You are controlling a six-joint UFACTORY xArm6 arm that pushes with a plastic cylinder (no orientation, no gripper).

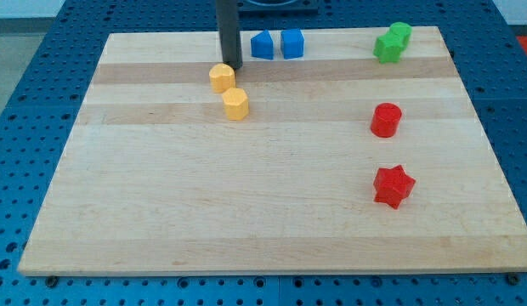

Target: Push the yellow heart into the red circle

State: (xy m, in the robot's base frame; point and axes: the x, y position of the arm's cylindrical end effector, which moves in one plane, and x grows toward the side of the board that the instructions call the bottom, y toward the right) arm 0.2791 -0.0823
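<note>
- Surface: pale wooden board (pixel 272 212), made of lengthwise planks, with grain running from the view's left to its right; it lies on a blue perforated table (pixel 42 93) that shows on all sides of it.
- Room: only slivers of a light floor or wall show at the view's top corners; too little to describe.
- Tool: dark straight rod coming down from the view's top; my tip (pixel 232 66) rests on the board near the top edge, left of centre. It is a bare rod end with nothing to open or close, and it holds nothing.
- Yellow heart (pixel 221 77): just below and to the left of my tip, touching or nearly so; its heart shape is hard to make out from here.
- Second yellow block (pixel 235 104), roughly hexagonal: just beneath the heart, slightly to the right, very close to it.
- Red circle (pixel 386 120): on the right half of the board, well apart from the heart, at about mid-height.
- Red star (pixel 393 186): below the red circle, clearly apart from it.
- Two blue blocks (pixel 262 45) (pixel 291 42): side by side near the top edge, just right of the rod; exact shapes unclear.
- Two green blocks: top right, close to the top edge; a star and, behind it, a round one.
- Open room: the stretch of board between the yellow pair and the red circle is bare wood, as are the whole left side and the lower half up to the red star.
</note>
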